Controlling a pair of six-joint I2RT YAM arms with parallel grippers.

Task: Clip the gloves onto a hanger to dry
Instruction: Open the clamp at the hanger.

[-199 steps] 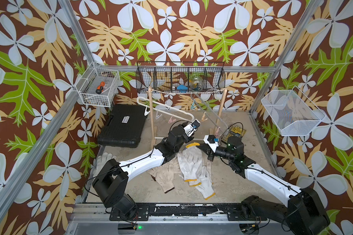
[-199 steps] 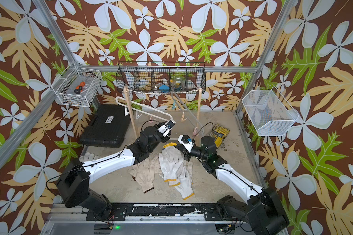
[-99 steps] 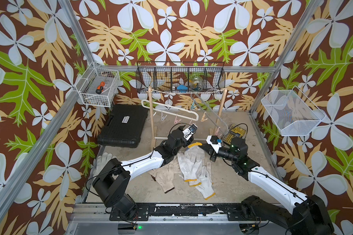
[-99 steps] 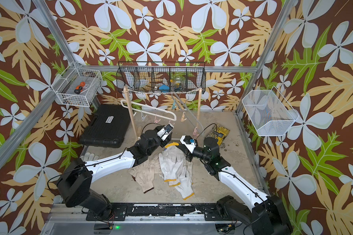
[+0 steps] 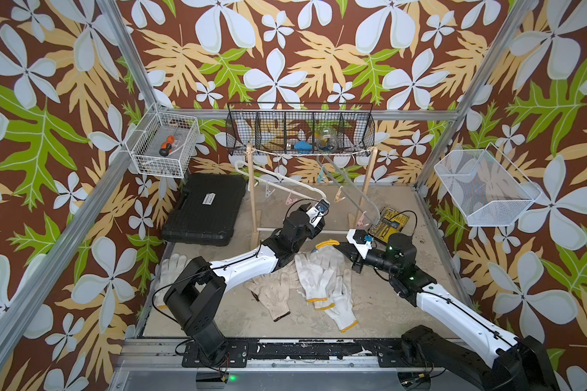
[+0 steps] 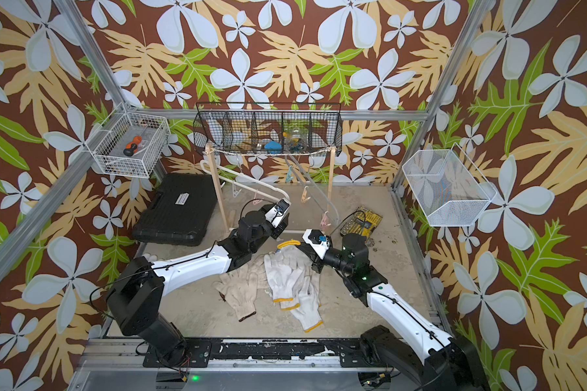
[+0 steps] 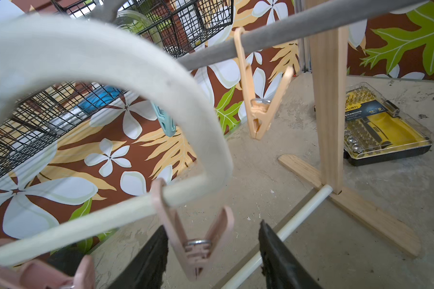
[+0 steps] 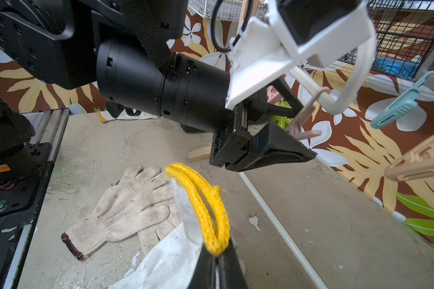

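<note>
I see the right gripper (image 8: pixel 218 267) closed firmly on the yellow cuff (image 8: pixel 201 200) of the lifted glove (image 8: pixel 166 262). The cuff stands up from the jaws as a loop, and the white body falls away below it. The left gripper (image 7: pixel 212 225) is open. Its two black fingers (image 7: pixel 148 257) stand on either side of a pink clip (image 7: pixel 193 245), which hangs from the lower bar of the white hanger (image 7: pixel 110 65). One finger is just beside an arm of the clip and the other is apart from it; I cannot tell if any finger really touches. In the right wrist view the yellow cuff is near this gripper, lower than it, and apart from it. The white hanger hangs on the wooden rack (image 5: pixel 251 199), beside a grey hanger (image 7: pixel 273 35) that carries a peach clip (image 7: pixel 256 112) and a teal clip (image 7: pixel 167 123). In a top view the other gloves (image 5: pixel 319 281) lie on the table (image 5: pixel 380 304) between the two arms, overlapping each other, most of them with yellow cuffs. A dark-trimmed glove (image 5: pixel 271 298) lies at the side of this pile toward the left arm. One more glove (image 5: pixel 170 270) lies near the left arm's base, by the table edge. A yellow bit set (image 7: pixel 381 125) lies past the rack post, and a black case (image 5: pixel 207 210) sits in the far left corner.
</note>
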